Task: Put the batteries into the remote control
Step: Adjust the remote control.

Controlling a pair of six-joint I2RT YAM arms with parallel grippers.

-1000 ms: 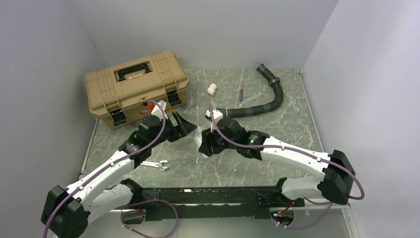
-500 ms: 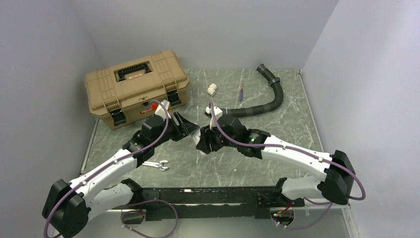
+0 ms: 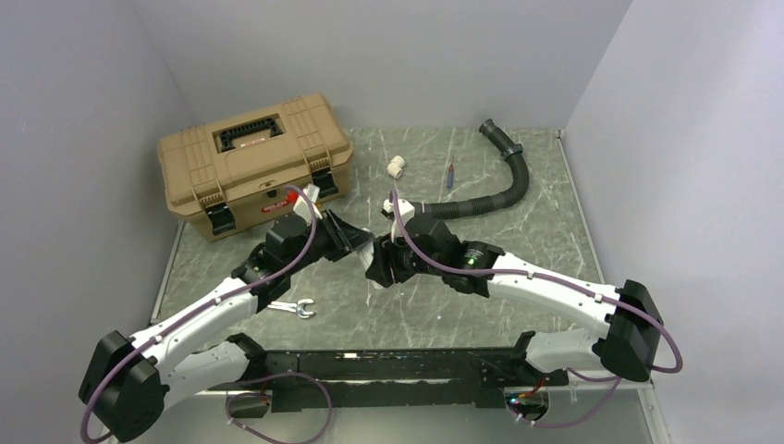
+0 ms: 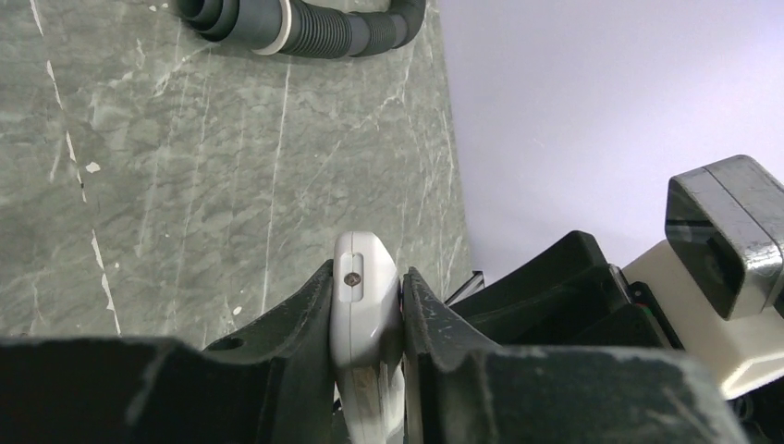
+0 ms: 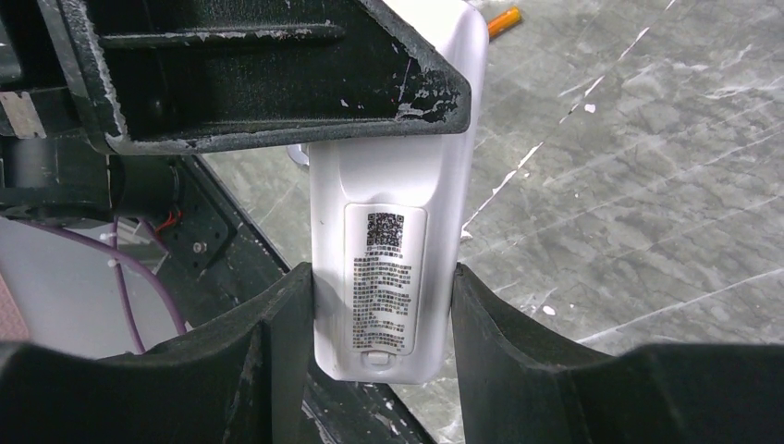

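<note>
The remote control [image 5: 384, 250] is a slim white bar held off the table, its labelled back facing the right wrist camera. My right gripper [image 5: 381, 277] is shut on its two long sides near the latch end. My left gripper [image 4: 367, 277] is shut on the other end [image 4: 365, 287], pinching it front to back; one of its black fingers [image 5: 250, 83] crosses the top of the right wrist view. In the top view the two grippers [image 3: 356, 242] [image 3: 381, 262] meet mid-table and hide the remote. One orange battery [image 5: 504, 18] lies on the table beyond the remote.
A tan toolbox [image 3: 254, 162] stands at the back left. A silver wrench [image 3: 291, 307] lies near the left arm. A white pipe fitting [image 3: 396, 166], a red-and-blue stick [image 3: 450, 175] and a black corrugated hose [image 3: 490, 185] lie at the back.
My left gripper has moved right onto the remote's end and closed on it. The right gripper has kept its hold and shifted slightly.
</note>
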